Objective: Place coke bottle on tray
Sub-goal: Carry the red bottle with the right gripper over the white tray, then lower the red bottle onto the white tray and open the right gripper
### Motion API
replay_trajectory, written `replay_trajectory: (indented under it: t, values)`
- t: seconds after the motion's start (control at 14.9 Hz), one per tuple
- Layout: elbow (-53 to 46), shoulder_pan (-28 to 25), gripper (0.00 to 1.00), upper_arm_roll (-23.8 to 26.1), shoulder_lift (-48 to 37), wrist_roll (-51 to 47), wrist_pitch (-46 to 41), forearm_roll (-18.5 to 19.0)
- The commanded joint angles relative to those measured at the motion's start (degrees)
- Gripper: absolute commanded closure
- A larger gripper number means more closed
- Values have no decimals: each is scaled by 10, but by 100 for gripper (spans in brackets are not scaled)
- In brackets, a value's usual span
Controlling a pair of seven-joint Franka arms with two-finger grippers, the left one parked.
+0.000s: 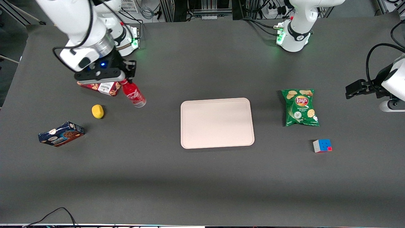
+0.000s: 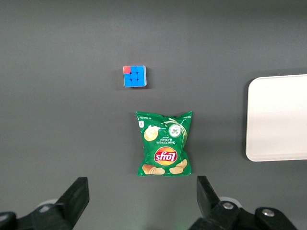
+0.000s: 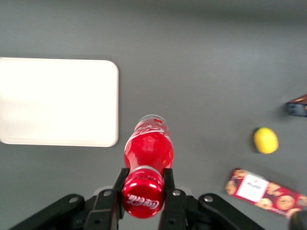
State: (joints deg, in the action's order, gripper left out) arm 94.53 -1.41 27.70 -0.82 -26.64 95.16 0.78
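My right gripper [image 1: 126,81] is shut on the neck of the coke bottle [image 1: 133,93], just below its red cap. The bottle hangs tilted above the table with its clear base pointing down. In the right wrist view the fingers [image 3: 120,179] clamp the cap end of the coke bottle [image 3: 148,151] from both sides. The pale pinkish-beige tray [image 1: 217,123] lies flat mid-table, apart from the bottle toward the parked arm's end; it also shows in the right wrist view [image 3: 57,100] and the left wrist view [image 2: 280,117]. Nothing lies on it.
A red cookie box [image 1: 100,87] lies beside the gripper, a yellow lemon-like item [image 1: 97,111] nearer the camera, and a blue box [image 1: 61,134] nearer still. A green Lay's bag [image 1: 299,107] and a puzzle cube [image 1: 322,145] lie toward the parked arm's end.
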Motion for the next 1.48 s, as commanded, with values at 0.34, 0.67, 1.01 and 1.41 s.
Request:
replay_trajectory:
  t: [0.34, 0.67, 1.01, 1.41]
  values:
    - [-228, -197, 100, -6, 277, -264, -7, 81]
    - [-223, -214, 100, -7, 368, -308, 84, 132]
    - [-162, -202, 100, -9, 387, -311, 157, 165]
    - [-144, -193, 100, -10, 388, -311, 161, 167]
